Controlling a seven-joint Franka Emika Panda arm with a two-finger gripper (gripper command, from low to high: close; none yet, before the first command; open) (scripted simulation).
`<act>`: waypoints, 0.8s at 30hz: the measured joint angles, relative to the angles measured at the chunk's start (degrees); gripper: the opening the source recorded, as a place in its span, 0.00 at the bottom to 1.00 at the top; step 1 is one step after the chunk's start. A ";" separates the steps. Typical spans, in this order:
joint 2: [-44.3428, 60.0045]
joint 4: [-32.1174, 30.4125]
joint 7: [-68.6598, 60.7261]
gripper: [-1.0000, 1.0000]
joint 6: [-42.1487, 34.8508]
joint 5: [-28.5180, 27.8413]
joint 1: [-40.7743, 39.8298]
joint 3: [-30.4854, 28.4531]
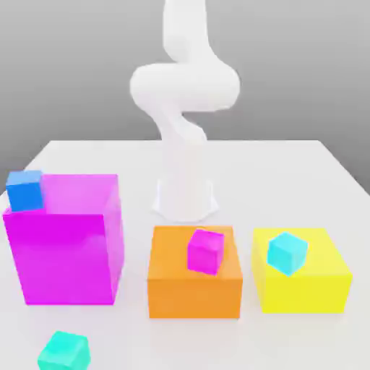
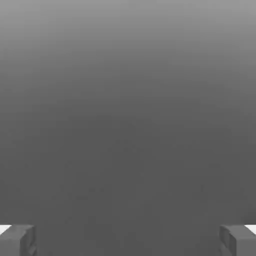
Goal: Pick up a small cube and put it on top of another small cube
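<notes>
We are judging small cube (image 1: 65, 350), resting on desk (image 1: 303, 162), probably light, rigid; we are planning grip across opposite flat faces. Claw (image 2: 128, 240) spread wide, empty.

White table (image 1: 318, 166) carries three big boxes — magenta (image 1: 65, 249), orange (image 1: 194, 278), yellow (image 1: 300, 278) — and the small cube (image 1: 65, 350).

A plain turquoise-green small cube (image 1: 65, 350) lies on the white surface (image 1: 325, 173). The big boxes are magenta (image 1: 65, 253), orange (image 1: 194, 285) and yellow (image 1: 300, 285), all unpatterned. Other small cubes are blue (image 1: 25, 191), pink-magenta (image 1: 205, 251) and cyan (image 1: 287, 253). The arm (image 1: 184, 108) is white, and the pincer (image 2: 128, 240) has grey fingertips (image 2: 17, 240).
</notes>
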 joint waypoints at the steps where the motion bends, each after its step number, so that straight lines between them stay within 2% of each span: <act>1: 2.25 0.00 -0.13 0.50 0.67 -0.23 -0.31 -0.33; 13: 27.29 -0.01 -3.01 0.50 8.15 -0.67 -3.38 -5.28; 24: 50.32 0.00 -9.09 0.50 14.92 3.85 -8.38 -7.74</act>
